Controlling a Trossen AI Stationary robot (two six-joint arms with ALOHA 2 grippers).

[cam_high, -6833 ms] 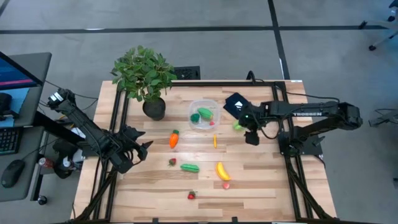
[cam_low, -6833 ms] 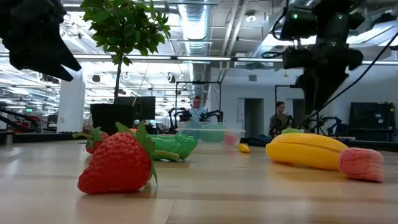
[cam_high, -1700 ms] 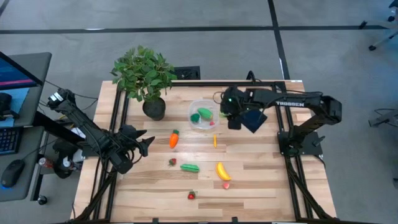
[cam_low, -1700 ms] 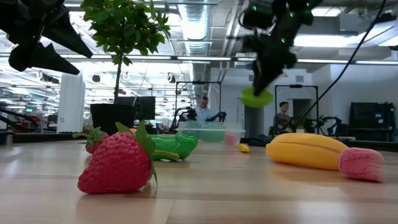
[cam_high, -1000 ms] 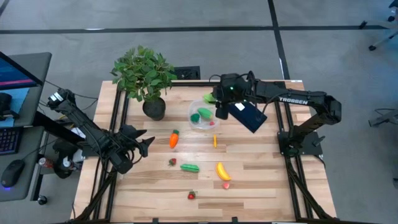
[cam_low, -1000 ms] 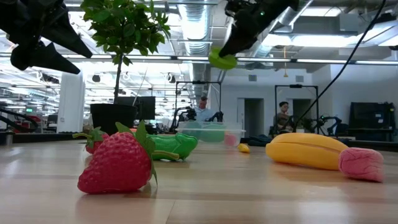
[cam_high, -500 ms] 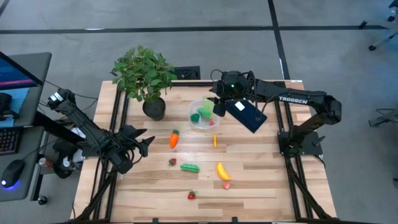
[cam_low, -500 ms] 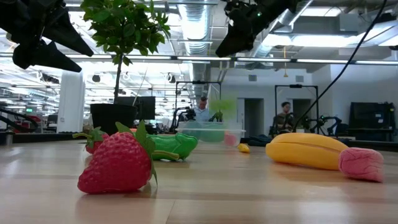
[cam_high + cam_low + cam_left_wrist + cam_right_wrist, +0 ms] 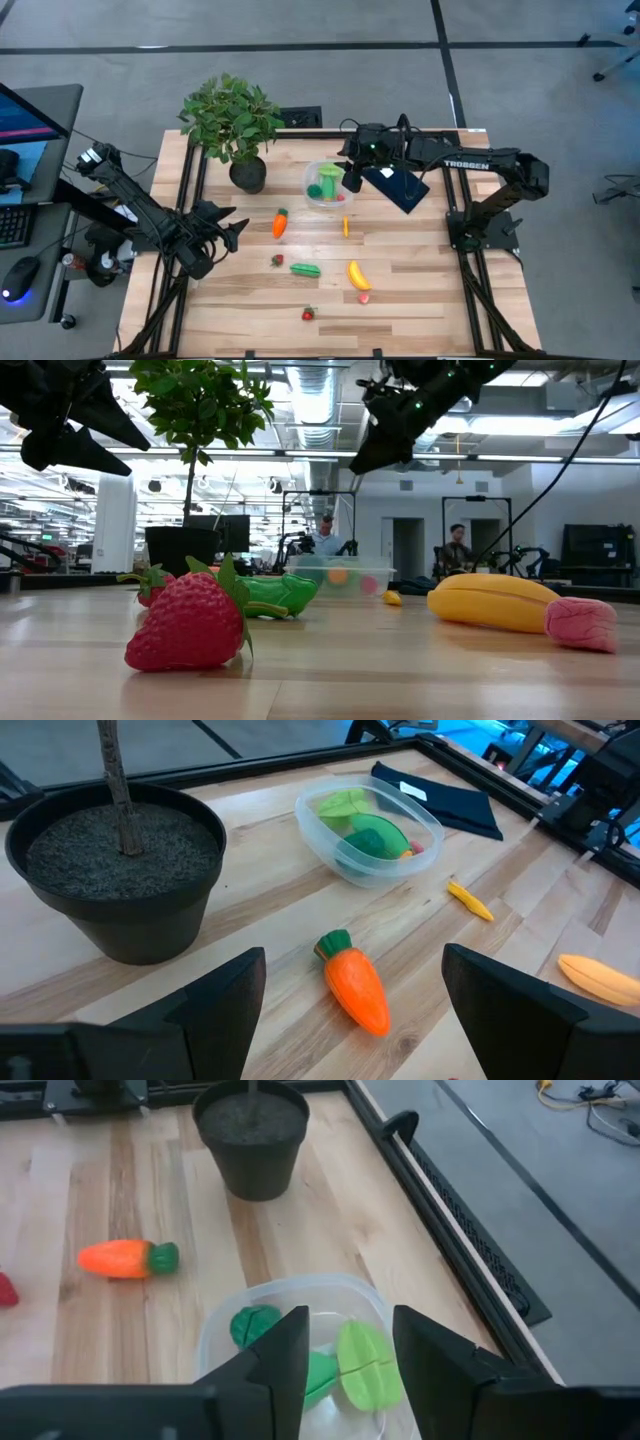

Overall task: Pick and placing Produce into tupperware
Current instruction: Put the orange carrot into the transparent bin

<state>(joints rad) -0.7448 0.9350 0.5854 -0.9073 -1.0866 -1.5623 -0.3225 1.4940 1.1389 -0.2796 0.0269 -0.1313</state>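
Green piece [image 9: 366, 1364] now below right end effector [image 9: 347, 1357]

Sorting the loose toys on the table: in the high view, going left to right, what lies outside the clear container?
Carrot, green piece, small yellow piece, banana. The strawberries overlap these in the order, so I leave them out.

The right arm stretches from its base at the right edge across the far side of the surface, its right claw [image 9: 352, 178] raised, fingers [image 9: 288, 1348] parted and empty. The left arm waits near the left edge, left claw [image 9: 232, 232] open.
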